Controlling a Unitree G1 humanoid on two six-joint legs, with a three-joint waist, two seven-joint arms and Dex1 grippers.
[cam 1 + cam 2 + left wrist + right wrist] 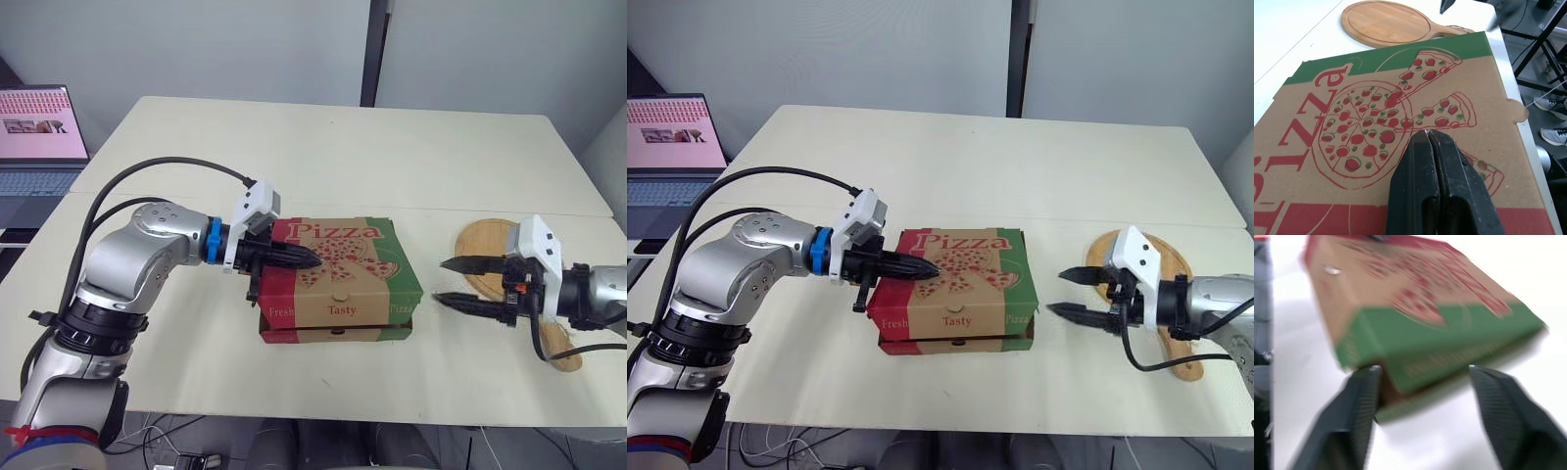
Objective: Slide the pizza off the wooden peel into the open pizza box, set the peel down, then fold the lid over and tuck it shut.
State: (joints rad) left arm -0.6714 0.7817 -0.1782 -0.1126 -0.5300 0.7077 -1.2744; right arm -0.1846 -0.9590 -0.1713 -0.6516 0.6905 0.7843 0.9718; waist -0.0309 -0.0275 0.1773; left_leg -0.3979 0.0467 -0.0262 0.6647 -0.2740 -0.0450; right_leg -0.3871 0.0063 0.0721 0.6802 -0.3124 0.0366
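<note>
head views / box: pizza box [338, 294] sits near the front edge of the surface [411, 147], about midway along it. The lid [338, 245] is folded down over it.
head views / left: left gripper [312, 260] has its jaws pressed together, pinching nothing. The tips lie on the lid's left half.
head views / right: right gripper [441, 280] has its jaws spread and empty. It sits near the box's right side, aimed at it, with a gap between.
head views / peel: wooden peel [482, 240] lies flat near the right edge with its top bare and its handle toward the front right corner.
left wrist / contact: the shut jaws rest on the printed lid, tips on the pizza drawing. The peel lies beyond the box's far edge.
right wrist / approach: the spread jaws frame the box's green side. The lid corner looks slightly lifted off the base (blurred, so low confidence).
pizza: judged to be inside, under the lid.
step: last one, tucking shut. Sliding the pizza in and parking the peel look done.
flap: front flap [328, 305] seems to sit outside the base, so I judge it not yet tucked.
next: hold the lid down with the left gripper, steady the right side with the right gripper, then push the flap in without shoving the box along the surface.
</note>
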